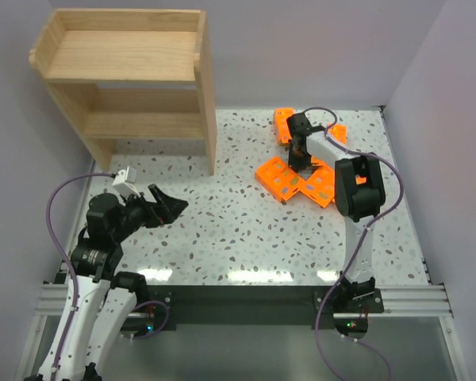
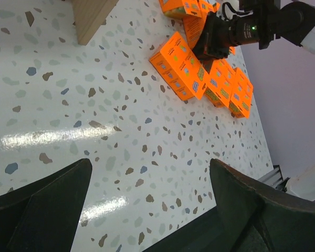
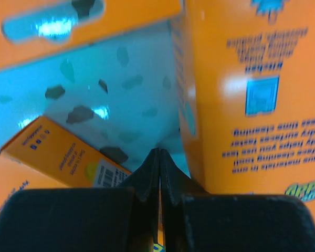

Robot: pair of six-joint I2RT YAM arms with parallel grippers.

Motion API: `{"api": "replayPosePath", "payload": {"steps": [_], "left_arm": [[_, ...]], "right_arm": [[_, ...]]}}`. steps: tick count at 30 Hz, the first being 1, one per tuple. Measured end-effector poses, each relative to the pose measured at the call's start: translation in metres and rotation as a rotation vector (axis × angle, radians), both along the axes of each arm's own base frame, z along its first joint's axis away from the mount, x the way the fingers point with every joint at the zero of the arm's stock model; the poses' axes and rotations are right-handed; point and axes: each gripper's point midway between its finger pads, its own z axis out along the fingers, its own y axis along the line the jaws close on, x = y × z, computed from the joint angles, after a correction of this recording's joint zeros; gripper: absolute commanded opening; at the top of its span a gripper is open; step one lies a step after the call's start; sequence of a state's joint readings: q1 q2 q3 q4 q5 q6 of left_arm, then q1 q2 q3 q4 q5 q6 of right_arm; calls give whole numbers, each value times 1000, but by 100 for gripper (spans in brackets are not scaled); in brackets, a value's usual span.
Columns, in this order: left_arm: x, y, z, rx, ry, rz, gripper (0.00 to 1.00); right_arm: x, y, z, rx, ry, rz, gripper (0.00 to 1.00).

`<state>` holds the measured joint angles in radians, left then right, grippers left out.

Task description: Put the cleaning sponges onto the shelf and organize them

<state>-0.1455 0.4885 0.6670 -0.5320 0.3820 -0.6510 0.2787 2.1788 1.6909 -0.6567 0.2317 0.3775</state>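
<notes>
Item: cleaning sponges (image 1: 276,176) — orange packs clustered on the far right of the speckled surface (image 1: 222,238), well apart from the shelf (image 1: 127,67) at far left. The nearest pack lies flat and face up, its long axis running from far-left to near-right. A second pack (image 1: 321,186) touches its near-right end.

Item: right fingers (image 3: 147,181) — clenched tip to tip with nothing between them, lowered into the cluster. We see this best in the right wrist view, where a pack's printed face (image 3: 241,105) reads upside down just beside them.

Item: left fingers (image 2: 52,199) — spread wide and grasping nothing, hovering over the near-left surface. The left wrist view shows us the packs' side walls, hard to make out from above.
</notes>
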Motion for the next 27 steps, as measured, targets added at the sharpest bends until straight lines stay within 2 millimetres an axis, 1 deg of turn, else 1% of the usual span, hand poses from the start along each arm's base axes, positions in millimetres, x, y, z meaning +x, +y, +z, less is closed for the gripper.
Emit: {"api": "replayPosePath", "payload": {"steps": [3,5,7,9,11,13,16,18,20,22,23,25,27], "left_arm": [[2,-2,-10,-2,29,-6,100],[4,-3,-17,-4,52,-8,100],[6,-4,-24,-5,71,-11,99],[9,-4,-33,-3,91,-12,96],[10,-5,-45,0,120,-15,90],[10,-7,-61,3,165,-20,88],[8,-13,-77,10,213,-41,84],[7,-20,-79,10,221,-63,84],[7,-30,-79,15,219,-90,84],[6,-37,-80,25,223,-112,84],[6,-40,-79,26,222,-118,84],[7,-44,-75,22,213,-121,83],[9,-45,-71,22,201,-115,82]], "right_arm": [[-22,6,4,29,27,16,0],[-33,14,17,60,23,21,0],[-41,27,34,103,0,35,0],[-53,42,50,141,-19,61,0],[-69,61,61,177,-25,103,0],[-84,79,64,206,-15,145,0],[-107,101,53,245,37,203,0],[-121,105,43,252,82,219,0],[-131,104,36,250,105,224,0],[-139,98,37,237,107,220,0],[-139,94,43,223,92,213,0],[-130,87,61,197,37,197,0],[-114,79,82,168,-26,168,0]]}}
